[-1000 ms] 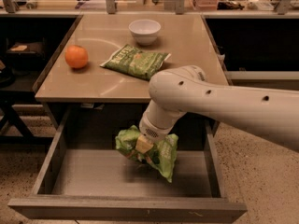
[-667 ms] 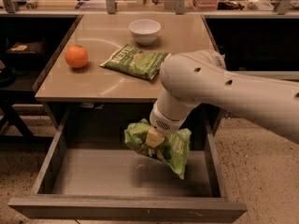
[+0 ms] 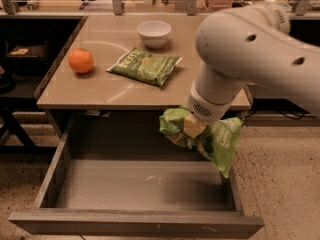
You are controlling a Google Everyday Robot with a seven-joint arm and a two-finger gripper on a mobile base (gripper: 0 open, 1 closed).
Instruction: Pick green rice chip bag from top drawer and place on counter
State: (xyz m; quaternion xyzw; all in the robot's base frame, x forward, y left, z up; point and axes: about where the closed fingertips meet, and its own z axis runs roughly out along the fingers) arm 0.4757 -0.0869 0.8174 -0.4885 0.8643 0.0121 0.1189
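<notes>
My gripper [image 3: 194, 129] is shut on the green rice chip bag [image 3: 217, 139], a crinkled lime-green bag that hangs from it above the right side of the open top drawer [image 3: 130, 189]. The bag is lifted off the drawer floor and sits just below the front edge of the counter [image 3: 115, 91]. The white arm comes in from the upper right and hides the counter's right part. The drawer floor is bare.
On the counter lie an orange [image 3: 81, 60] at the left, a flatter dark green bag [image 3: 145, 65] in the middle and a white bowl [image 3: 154, 33] behind it. Dark shelving stands at the left. Speckled floor lies to the right of the drawer.
The gripper has risen and moved right with the green bag, from low in the drawer up to near the counter's front edge. The arm now fills more of the view.
</notes>
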